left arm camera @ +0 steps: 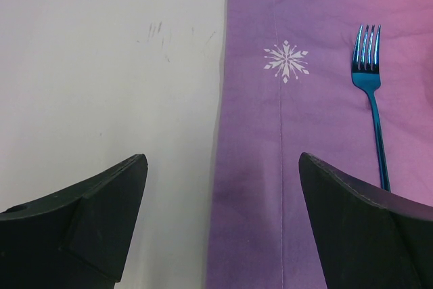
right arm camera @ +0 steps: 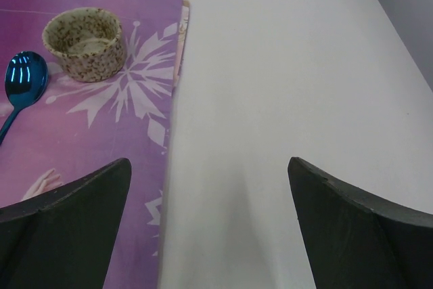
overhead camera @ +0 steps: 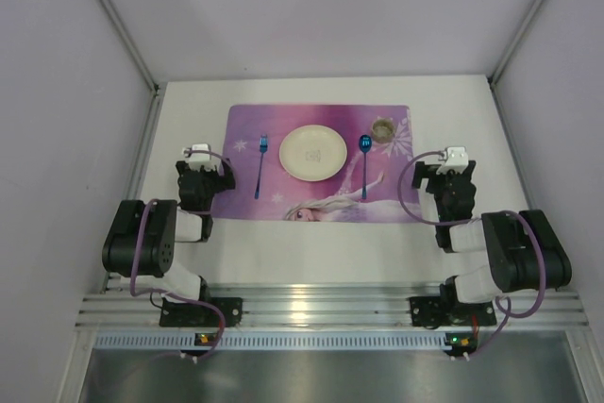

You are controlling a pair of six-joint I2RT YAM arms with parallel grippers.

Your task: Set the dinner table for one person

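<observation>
The white dinner table (overhead camera: 189, 120) carries a purple-pink printed placemat (overhead camera: 319, 207). On the mat lie a cream plate (overhead camera: 314, 152) in the middle, a blue fork (overhead camera: 260, 165) left of it, a blue spoon (overhead camera: 365, 159) right of it and a speckled cup (overhead camera: 383, 129) at the far right. My left gripper (overhead camera: 200, 159) is open and empty over the mat's left edge (left arm camera: 223, 167), with the fork (left arm camera: 371, 99) ahead to its right. My right gripper (overhead camera: 451, 165) is open and empty just right of the mat, with the cup (right arm camera: 84, 43) and spoon (right arm camera: 24, 82) ahead left.
A silver aluminium rail (overhead camera: 321, 309) runs along the table's near edge, with both arm bases bolted to it. Pale walls enclose the table on the left, right and far sides.
</observation>
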